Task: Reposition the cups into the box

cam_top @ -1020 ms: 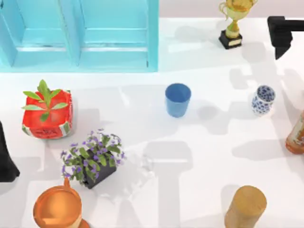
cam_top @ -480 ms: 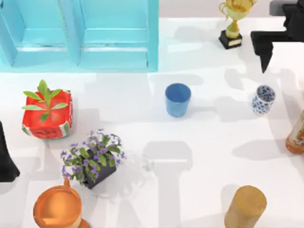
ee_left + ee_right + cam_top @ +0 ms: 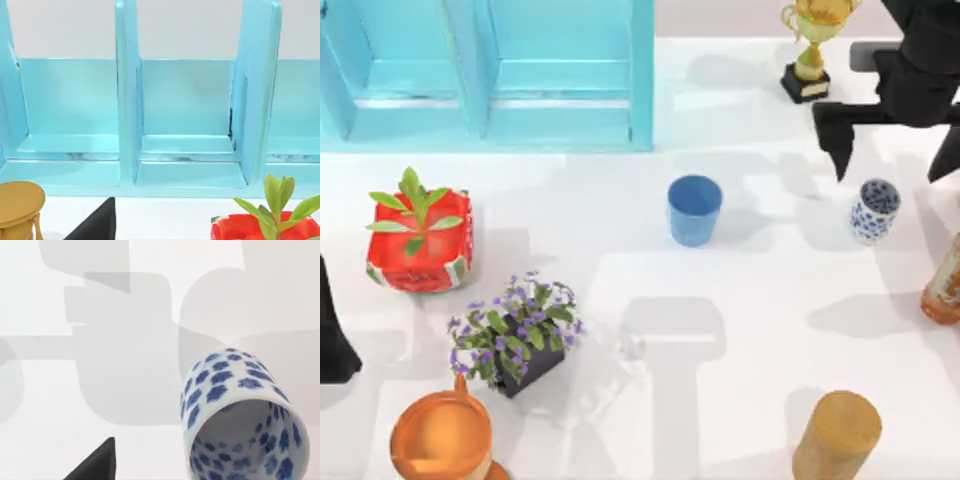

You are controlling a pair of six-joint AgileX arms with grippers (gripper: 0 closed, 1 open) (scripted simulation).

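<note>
Top view: the right gripper point(image 3: 895, 155) hangs near the table's far right edge with its black fingers spread wide, grasping nothing, just above the white cup point(image 3: 873, 210). That cup is a small rounded ceramic piece dotted with dark blue blossoms, standing upright; the right wrist view looks down into its glossy open mouth point(image 3: 245, 420). Well apart, near the table's middle, stands the blue cup point(image 3: 694, 210), a plain smooth tapered tumbler. The box point(image 3: 480, 110), a huge light turquoise one with straight walls and flat inner partitions, fills the far left corner. The left gripper point(image 3: 335, 335) sits parked at the left edge; whether its fingers are spread I cannot tell.
</note>
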